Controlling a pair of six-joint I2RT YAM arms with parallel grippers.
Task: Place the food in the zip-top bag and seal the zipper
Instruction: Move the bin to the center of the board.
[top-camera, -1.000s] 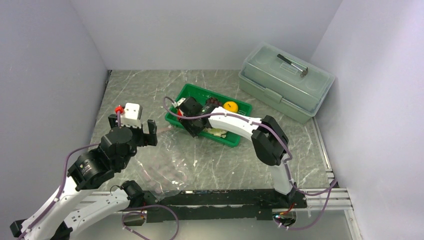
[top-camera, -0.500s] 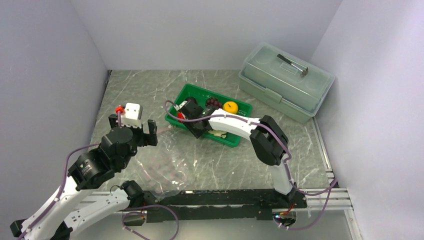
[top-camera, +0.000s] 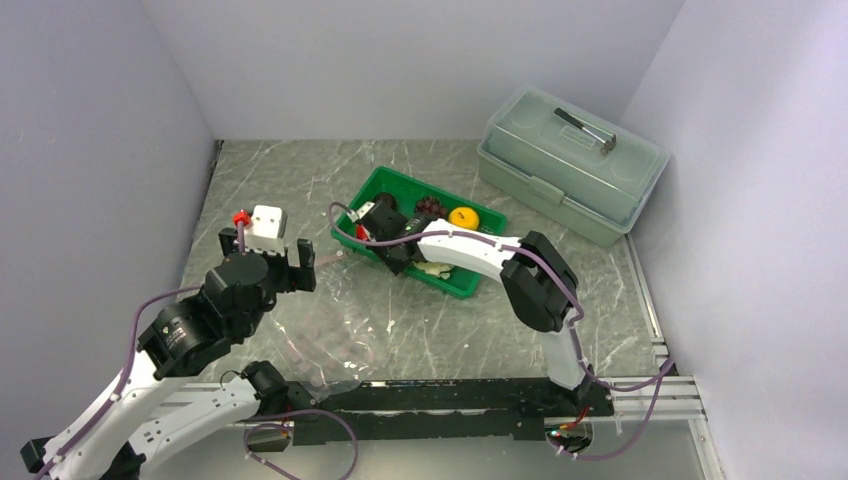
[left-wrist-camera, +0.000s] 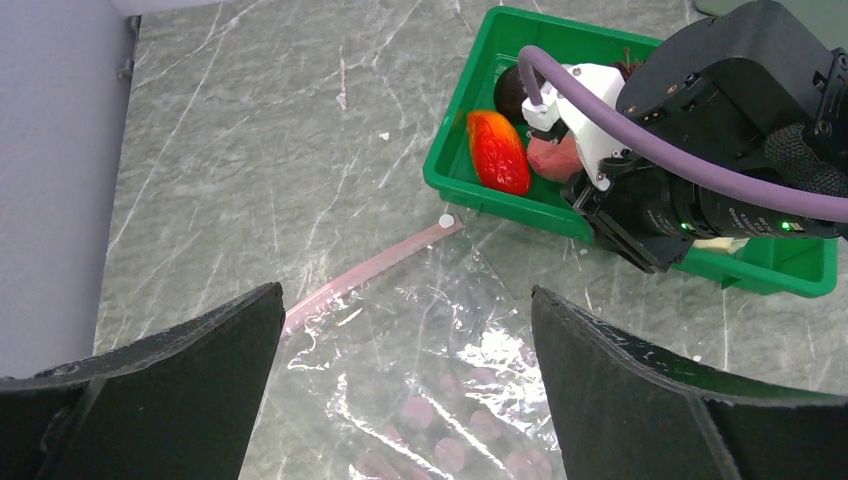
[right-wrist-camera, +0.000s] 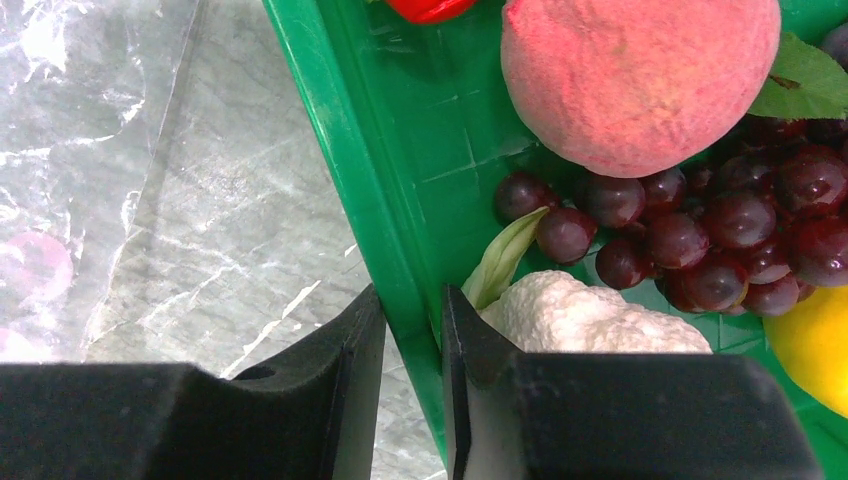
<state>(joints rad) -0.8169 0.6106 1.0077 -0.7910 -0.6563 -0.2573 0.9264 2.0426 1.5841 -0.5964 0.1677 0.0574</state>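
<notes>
The clear zip-top bag (top-camera: 325, 335) lies flat on the table, its pink zipper (left-wrist-camera: 370, 268) pointing at the green tray (top-camera: 470, 283). My left gripper (left-wrist-camera: 405, 385) is open and empty above the bag. My right gripper (right-wrist-camera: 413, 330) is shut on the tray's near wall (right-wrist-camera: 340, 140), one finger inside and one outside. In the tray lie a pink peach (right-wrist-camera: 640, 80), a dark grape bunch (right-wrist-camera: 720, 230), a white-and-green vegetable (right-wrist-camera: 590, 315), a red-orange fruit (left-wrist-camera: 497, 150), a yellow-orange fruit (top-camera: 461, 215) and a dark purple ball (left-wrist-camera: 510, 92).
A pale green lidded box (top-camera: 570, 160) stands at the back right. Grey walls close in the left, back and right. The bag (right-wrist-camera: 60, 150) lies just left of the tray's wall.
The tray and my right gripper have barely moved. The left arm has barely moved.
</notes>
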